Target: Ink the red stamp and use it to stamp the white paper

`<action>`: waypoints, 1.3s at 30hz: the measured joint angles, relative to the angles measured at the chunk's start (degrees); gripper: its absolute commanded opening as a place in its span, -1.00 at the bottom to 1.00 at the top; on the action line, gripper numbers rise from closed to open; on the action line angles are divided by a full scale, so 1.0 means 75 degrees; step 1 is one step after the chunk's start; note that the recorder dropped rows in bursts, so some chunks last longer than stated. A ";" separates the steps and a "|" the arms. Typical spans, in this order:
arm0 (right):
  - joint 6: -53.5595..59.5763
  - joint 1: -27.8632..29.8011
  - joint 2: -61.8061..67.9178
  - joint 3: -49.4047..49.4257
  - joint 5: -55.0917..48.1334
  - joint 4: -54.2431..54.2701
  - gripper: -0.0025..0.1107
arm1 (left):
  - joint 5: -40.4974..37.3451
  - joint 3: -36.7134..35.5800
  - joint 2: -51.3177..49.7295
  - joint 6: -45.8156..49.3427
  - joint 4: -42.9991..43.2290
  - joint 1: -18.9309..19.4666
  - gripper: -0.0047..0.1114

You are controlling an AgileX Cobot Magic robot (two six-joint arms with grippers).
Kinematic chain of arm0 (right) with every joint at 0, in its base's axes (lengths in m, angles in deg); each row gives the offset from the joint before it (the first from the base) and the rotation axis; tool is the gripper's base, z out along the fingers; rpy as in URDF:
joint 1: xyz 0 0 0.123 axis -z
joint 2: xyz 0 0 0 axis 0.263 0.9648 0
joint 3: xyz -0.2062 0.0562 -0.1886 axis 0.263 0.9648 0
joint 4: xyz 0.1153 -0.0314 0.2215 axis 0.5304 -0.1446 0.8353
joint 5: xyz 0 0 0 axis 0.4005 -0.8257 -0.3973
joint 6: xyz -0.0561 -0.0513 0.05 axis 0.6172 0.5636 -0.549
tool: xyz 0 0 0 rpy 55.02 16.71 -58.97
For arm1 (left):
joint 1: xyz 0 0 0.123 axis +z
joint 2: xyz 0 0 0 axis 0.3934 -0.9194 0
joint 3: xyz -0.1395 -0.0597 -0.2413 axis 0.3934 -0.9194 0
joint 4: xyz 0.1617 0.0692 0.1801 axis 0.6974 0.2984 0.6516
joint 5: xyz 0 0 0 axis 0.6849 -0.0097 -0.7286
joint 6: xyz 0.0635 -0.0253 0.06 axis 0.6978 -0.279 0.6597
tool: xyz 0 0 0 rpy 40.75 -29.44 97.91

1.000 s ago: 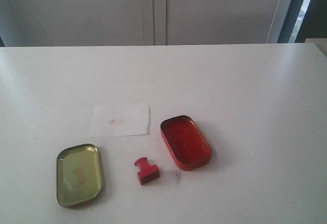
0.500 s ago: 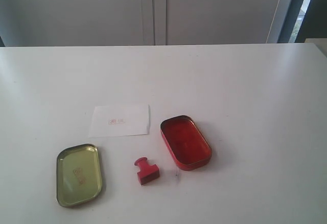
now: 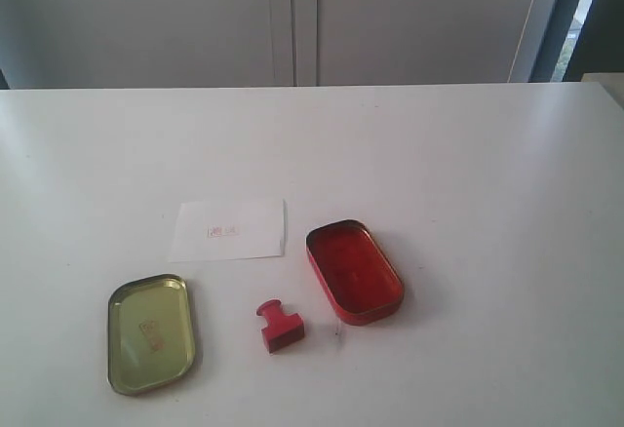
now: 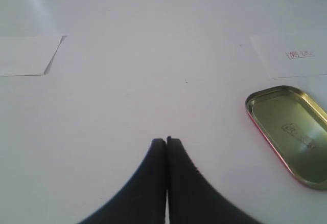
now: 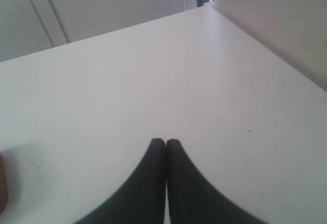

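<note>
The red stamp [image 3: 279, 326] lies on the white table near the front, between a gold tin lid [image 3: 150, 332] and an open red ink tin [image 3: 354, 271]. Behind them, the white paper [image 3: 229, 229] lies flat with a faint red imprint on it. No gripper shows in the exterior view. In the left wrist view my left gripper [image 4: 166, 141] is shut on nothing above bare table, with the gold lid [image 4: 288, 132] and the paper [image 4: 291, 64] off to one side. My right gripper [image 5: 165, 142] is also shut and empty over bare table.
A sliver of something red [image 5: 2, 188] shows at the border of the right wrist view. The table's edge and corner [image 5: 240, 24] lie beyond the right gripper. A second pale rectangular sheet [image 4: 25, 55] shows in the left wrist view. Grey cabinet doors [image 3: 292, 18] stand behind the table.
</note>
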 measured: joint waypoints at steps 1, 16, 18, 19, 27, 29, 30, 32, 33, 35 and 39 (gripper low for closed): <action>0.0000 0.0000 0.0000 0.0000 0.0000 0.0000 -0.96 | 0.0056 -0.0127 0.0037 0.0017 0.0000 0.0000 -0.92; 0.0000 0.0000 0.0000 0.0000 0.0000 0.0000 -0.96 | 0.1105 -0.0904 0.0068 0.0106 0.0000 0.0000 -0.92; 0.0000 0.0000 0.0000 0.0000 0.0000 0.0000 -0.96 | 0.1112 -0.0904 0.0068 0.0175 0.0000 0.0000 -0.92; 0.0000 0.0000 0.0000 0.0000 0.0000 0.0000 -0.96 | 0.1112 -0.0904 0.0068 0.0238 0.0000 0.0000 -0.92; 0.0000 0.0000 0.0000 0.0000 0.0000 0.0000 -0.96 | 0.1112 -0.0904 0.0068 0.0438 0.0000 0.0000 -0.92; 0.0000 0.0000 0.0000 0.0000 0.0000 0.0000 -0.96 | 0.1112 -0.0904 0.0068 0.0438 0.0000 0.0000 -0.92; 0.0000 0.0000 0.0000 0.0000 0.0000 0.0000 -0.96 | 0.1112 -0.0904 0.0068 0.0438 0.0000 0.0000 -0.92; 0.0000 0.0000 0.0000 0.0000 0.0000 0.0000 -0.96 | 0.1112 -0.0904 0.0068 0.0438 0.0000 0.0000 -0.92; 0.0000 0.0000 0.0000 0.0000 0.0000 0.0000 -0.96 | 0.1112 -0.0904 0.0068 0.0438 0.0000 0.0000 -0.92; 0.0000 0.0000 0.0000 0.0000 0.0000 0.0000 -0.96 | 0.1112 -0.0904 0.0068 0.0438 0.0000 0.0000 -0.92; 0.0000 0.0000 0.0000 0.0000 0.0000 0.0000 -0.96 | 0.1112 -0.0904 0.0068 0.0438 0.0000 0.0000 -0.92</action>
